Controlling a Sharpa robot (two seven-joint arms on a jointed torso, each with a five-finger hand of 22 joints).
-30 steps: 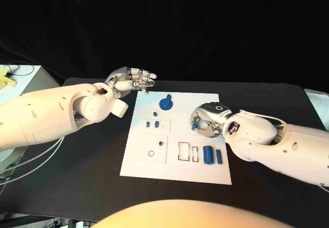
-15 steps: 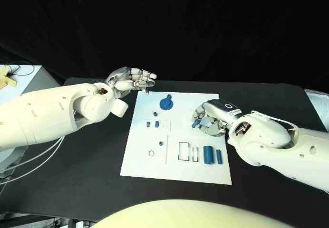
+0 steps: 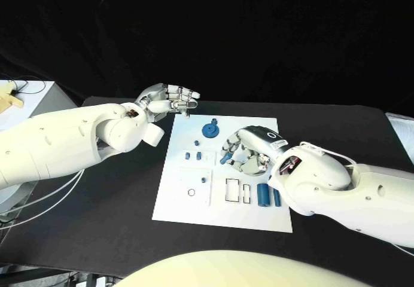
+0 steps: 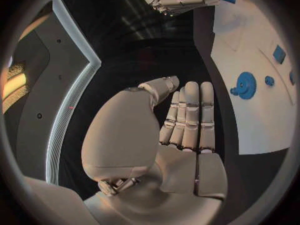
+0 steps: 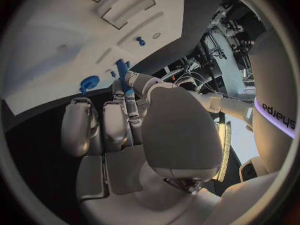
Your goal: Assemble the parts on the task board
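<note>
Right hand (image 3: pixel 248 150) is over the middle of the board (image 3: pixel 259 218), pinching a small blue peg (image 5: pixel 122 75) between thumb and a finger; other fingers loosely curled. In the head view the peg's tip (image 3: pixel 225 160) pokes out on the hand's left side, well above the board, near the two small blue blocks (image 3: pixel 193 155).

Left hand (image 3: pixel 166 100) hangs off the board's far-left corner, fingers straight and together, holding nothing.

On the board: blue gear (image 3: pixel 210 129) at the far end, a small blue knob (image 3: pixel 203 179) and a ring outline (image 3: pixel 191 192) in the near-left panel, two rectangular slots (image 3: pixel 231 190) mid-board, two blue cylinders (image 3: pixel 267 195) just beside them. Board sits on the black tabletop (image 3: pixel 103 221).

Judgement: step is carrying the peg to its seat. Which hole it goes to, can't tell. To do it well: keep the pinch firm, bring the peg upright before descending, line it up over the hole, lower straight, release only once seated. Risk is the peg tilting in the pinch and jamming.
</note>
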